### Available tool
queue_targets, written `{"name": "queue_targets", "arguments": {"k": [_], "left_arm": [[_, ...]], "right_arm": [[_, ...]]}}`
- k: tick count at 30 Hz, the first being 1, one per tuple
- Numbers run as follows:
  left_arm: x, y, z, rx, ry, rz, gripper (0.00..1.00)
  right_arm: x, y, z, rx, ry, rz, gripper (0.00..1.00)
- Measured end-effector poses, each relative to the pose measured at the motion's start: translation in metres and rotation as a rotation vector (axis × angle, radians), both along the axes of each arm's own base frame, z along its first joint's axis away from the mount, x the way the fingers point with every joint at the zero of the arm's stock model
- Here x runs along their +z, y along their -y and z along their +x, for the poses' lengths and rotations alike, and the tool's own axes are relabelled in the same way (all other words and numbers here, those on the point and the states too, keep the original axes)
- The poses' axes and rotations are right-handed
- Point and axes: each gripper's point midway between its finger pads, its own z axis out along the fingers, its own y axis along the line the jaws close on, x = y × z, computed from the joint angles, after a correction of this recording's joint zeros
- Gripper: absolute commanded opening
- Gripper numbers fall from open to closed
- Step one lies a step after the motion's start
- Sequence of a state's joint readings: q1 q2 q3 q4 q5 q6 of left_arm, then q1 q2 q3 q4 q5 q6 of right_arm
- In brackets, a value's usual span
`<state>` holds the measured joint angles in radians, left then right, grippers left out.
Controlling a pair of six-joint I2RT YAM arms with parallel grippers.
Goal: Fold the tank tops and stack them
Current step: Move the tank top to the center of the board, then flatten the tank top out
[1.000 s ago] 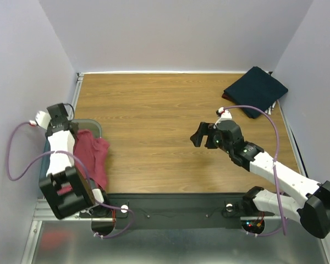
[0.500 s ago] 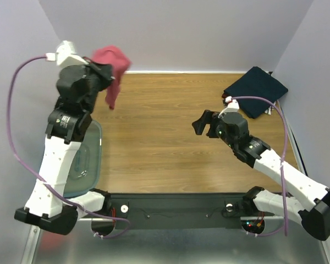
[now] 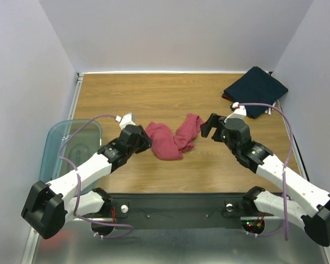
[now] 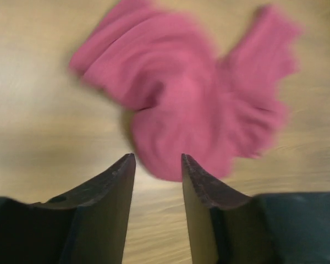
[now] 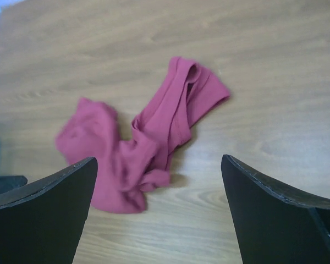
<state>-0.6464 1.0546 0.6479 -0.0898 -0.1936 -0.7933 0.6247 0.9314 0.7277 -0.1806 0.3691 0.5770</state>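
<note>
1. In the middle of the surface (image 3: 154, 99) you have the red tank top (image 3: 173, 140). It lies crumpled and not folded, with one thick bunch on its left side and one narrower part reaching away on its right side.
2. Just left of the red tank top is the left hand (image 3: 144, 137). Its two fingers stand apart with nothing between them. The cloth lies just past the fingertips. They do not touch it.
3. Just right of the red tank top is the right hand (image 3: 209, 125). Its fingers are spread wide and it grips nothing. In the right wrist view the whole red cloth shows in the gap between them.
4. Well beyond the red tank top, to the far right, the navy tank top (image 3: 256, 91) lies folded in the corner.
5. Well apart from the red tank top, to the left, the teal bin (image 3: 55, 148) sits at the edge.
</note>
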Motion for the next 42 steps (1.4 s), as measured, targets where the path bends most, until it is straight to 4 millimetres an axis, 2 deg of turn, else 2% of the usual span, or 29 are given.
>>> {"name": "queue_targets", "arguments": {"k": [2, 3, 5, 9, 12, 13, 16, 18, 22, 25, 29, 33, 36, 39, 42], "left_arm": [[-0.029, -0.009, -0.013, 0.008, -0.054, 0.025, 0.51], [-0.034, -0.012, -0.017, 0.013, -0.062, 0.023, 0.51], [-0.025, -0.011, -0.014, 0.023, -0.029, -0.002, 0.49], [0.001, 0.001, 0.005, 0.027, 0.052, -0.054, 0.46], [-0.005, 0.015, 0.016, -0.007, 0.046, -0.047, 0.46], [-0.012, 0.019, 0.019, -0.026, 0.029, -0.029, 0.47], [-0.032, 0.032, 0.027, -0.076, -0.021, 0.028, 0.47], [-0.036, 0.042, 0.035, -0.109, -0.029, 0.057, 0.47], [-0.019, 0.064, 0.051, -0.164, 0.015, 0.071, 0.45], [-0.01, 0.07, 0.054, -0.176, 0.043, 0.064, 0.45], [-0.012, 0.07, 0.052, -0.178, 0.036, 0.072, 0.45], [-0.013, 0.067, 0.054, -0.167, 0.037, 0.086, 0.47], [-0.016, 0.066, 0.064, -0.141, 0.021, 0.131, 0.49], [-0.019, 0.07, 0.091, -0.08, 0.009, 0.198, 0.49], [-0.026, 0.064, 0.111, -0.009, -0.013, 0.268, 0.49]], "right_arm": [[-0.023, -0.001, -0.002, 0.005, -0.055, -0.021, 1.0], [-0.036, -0.003, -0.003, 0.009, -0.087, -0.03, 1.0], [-0.061, -0.005, -0.007, 0.02, -0.156, -0.05, 0.98], [-0.099, -0.012, -0.012, 0.04, -0.259, -0.066, 0.93], [-0.114, -0.018, -0.016, 0.058, -0.298, -0.043, 0.91], [-0.118, -0.019, -0.018, 0.061, -0.306, -0.037, 0.9], [-0.124, -0.023, -0.018, 0.063, -0.322, -0.018, 0.86], [-0.124, -0.027, -0.016, 0.066, -0.321, -0.002, 0.81], [-0.118, -0.034, -0.012, 0.072, -0.3, 0.04, 0.66], [-0.113, -0.041, -0.008, 0.078, -0.293, 0.062, 0.56], [-0.116, -0.057, 0.001, 0.097, -0.304, 0.08, 0.54], [-0.13, -0.068, 0.002, 0.11, -0.338, 0.071, 0.54], [-0.138, -0.068, 0.002, 0.101, -0.358, 0.067, 0.45], [-0.14, -0.069, 0.004, 0.092, -0.364, 0.067, 0.28], [-0.14, -0.069, 0.006, 0.086, -0.361, 0.07, 0.17]]}}
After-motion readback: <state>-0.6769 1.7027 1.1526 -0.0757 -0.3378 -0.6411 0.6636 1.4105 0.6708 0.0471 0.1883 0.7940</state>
